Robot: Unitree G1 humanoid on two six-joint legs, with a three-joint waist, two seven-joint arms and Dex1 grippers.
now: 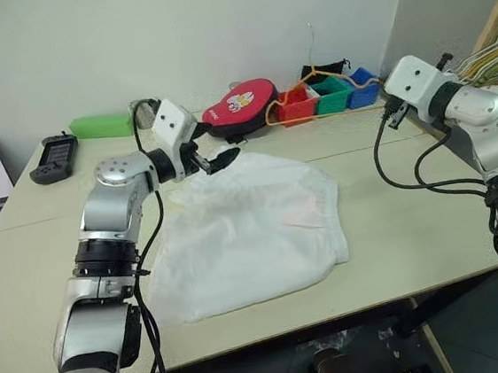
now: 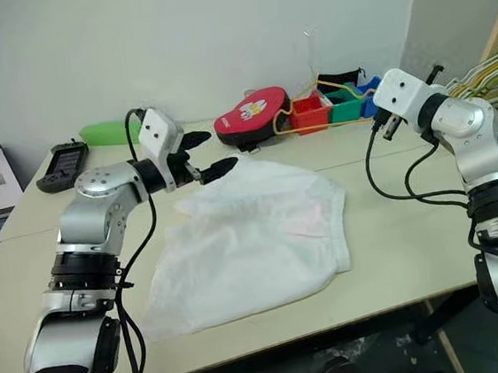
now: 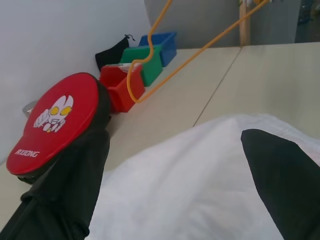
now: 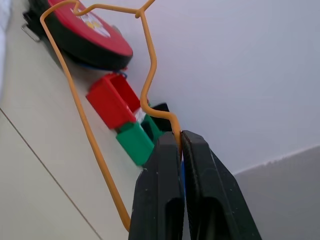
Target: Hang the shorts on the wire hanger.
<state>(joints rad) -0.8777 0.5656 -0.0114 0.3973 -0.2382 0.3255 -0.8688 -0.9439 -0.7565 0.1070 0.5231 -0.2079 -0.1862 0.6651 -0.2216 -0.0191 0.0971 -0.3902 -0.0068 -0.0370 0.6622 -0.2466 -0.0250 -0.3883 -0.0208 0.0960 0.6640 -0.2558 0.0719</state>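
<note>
The pale laminate table [image 1: 414,231] carries the thin white fabric shorts [image 1: 254,230], lying flat and rumpled near the front edge — soft folds, a faint pink-orange mark toward the right side, one corner trailing toward the near left. Their long axis runs roughly from near left to far right.

Above the far left corner of the shorts hovers the left gripper [image 2: 205,154], its two black fingers spread apart with nothing between them; it points toward the right, about level. In the left wrist view the white cloth lies directly under the fingers [image 3: 285,185].

To the right, the right gripper [image 4: 180,145] has its black fingers pressed together on the thin yellowish wire hanger [image 4: 80,120]. The wire is smooth and bent, gripped at a curved section. In the head views the hanger [image 1: 330,111] stretches leftward from the right gripper, high over the far part of the table, its rounded end near the bins. Its long axis lies across the table, side to side.

Farther back — a red round disc with a cartoon print on a black base [image 1: 242,105], then small plastic bins in red, green and blue [image 1: 329,96] in a row by the wall. At far left sit a green oblong block [image 1: 102,125] and a black handheld device [image 1: 54,159]. At far right, a bunch of thicker hangers [image 1: 497,45].
</note>
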